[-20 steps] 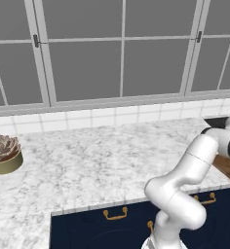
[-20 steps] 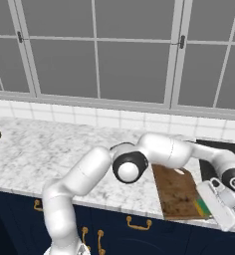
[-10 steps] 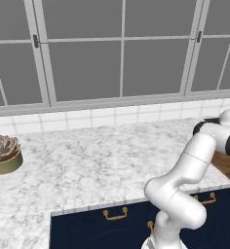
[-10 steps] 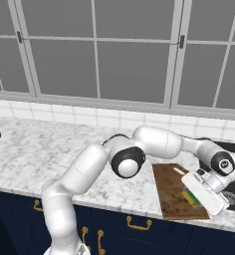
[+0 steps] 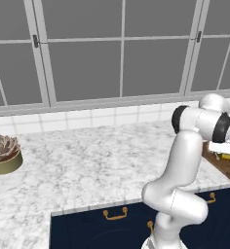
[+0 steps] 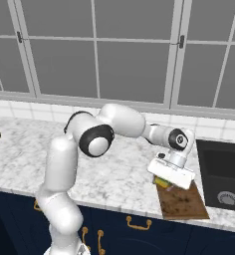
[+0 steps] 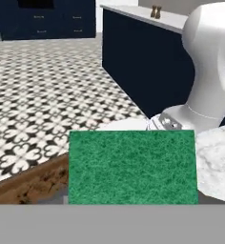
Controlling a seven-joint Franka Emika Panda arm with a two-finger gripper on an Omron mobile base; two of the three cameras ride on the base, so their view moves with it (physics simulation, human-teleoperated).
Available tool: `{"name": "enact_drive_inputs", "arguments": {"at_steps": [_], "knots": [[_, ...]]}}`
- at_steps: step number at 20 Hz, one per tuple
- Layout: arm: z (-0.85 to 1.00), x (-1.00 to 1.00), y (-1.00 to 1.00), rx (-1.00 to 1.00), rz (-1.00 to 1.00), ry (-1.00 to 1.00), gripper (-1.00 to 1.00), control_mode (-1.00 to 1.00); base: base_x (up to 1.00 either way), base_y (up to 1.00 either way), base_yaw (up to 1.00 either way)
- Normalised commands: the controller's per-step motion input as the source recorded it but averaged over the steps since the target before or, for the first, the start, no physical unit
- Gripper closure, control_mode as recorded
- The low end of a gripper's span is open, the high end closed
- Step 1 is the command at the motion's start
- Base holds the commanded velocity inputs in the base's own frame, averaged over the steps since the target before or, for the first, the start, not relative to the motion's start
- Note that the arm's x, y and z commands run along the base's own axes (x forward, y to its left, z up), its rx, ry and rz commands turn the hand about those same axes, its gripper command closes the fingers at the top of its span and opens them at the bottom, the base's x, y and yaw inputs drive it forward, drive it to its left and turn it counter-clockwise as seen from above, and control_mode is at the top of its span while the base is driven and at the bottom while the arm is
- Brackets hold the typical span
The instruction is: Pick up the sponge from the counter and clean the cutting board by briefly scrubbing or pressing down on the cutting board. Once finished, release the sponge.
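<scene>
Since the picture of a second ago we have swung the wrist back from the sink side: the gripper (image 6: pixel 165 183), which then hung past the right end of the cutting board (image 6: pixel 181 201), now sits over the board's far left corner, and the forearm has lifted and drawn in toward the window wall. Base cameras have not shifted; the potted succulent (image 5: pixel 3 154) holds its place at the counter's (image 5: pixel 87 170) left edge.

We have the sponge (image 7: pixel 132 166) pinched between the fingers. In the hand view its green face lies square across the bottom, with brown board grain to one side and white marble to the other. In the right base view a sliver of its yellow-orange layer (image 6: pixel 163 183) peeks out under the white hand, just at the board's far left corner, about midway between the counter's front and back edges. Whether it already touches the wood we cannot tell; the hand hides the contact.

We judge that the pickup is done and we are in the scrubbing step, at or close to the board. Next we should press the sponge down or draw it briefly across the grain, keeping it on the board and not sliding off onto the marble at that corner. After that we spread the fingers to let the sponge go.
</scene>
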Motion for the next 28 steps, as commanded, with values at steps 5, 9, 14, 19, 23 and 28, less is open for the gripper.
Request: {"name": "enact_drive_inputs", "arguments": {"at_steps": [5,9,14,19,23,28], "knots": [[0.16,0.17,1.00,0.01,0.32,-0.05,1.00,-1.00,0.00,0.00,0.00],[0.00,0.52,1.00,0.09,0.17,-0.15,1.00,-1.00,0.00,0.00,0.00],[0.00,0.88,0.92,0.01,0.11,-0.29,1.00,-1.00,0.00,0.00,0.00],[-0.40,0.87,0.59,-0.01,0.01,-0.37,1.00,-1.00,0.00,0.00,0.00],[-0.74,0.94,0.33,0.00,0.00,-0.33,1.00,-1.00,0.00,0.00,0.00],[-0.47,1.00,0.14,0.00,0.07,-0.12,-1.00,-1.00,0.00,0.00,0.00]]}}
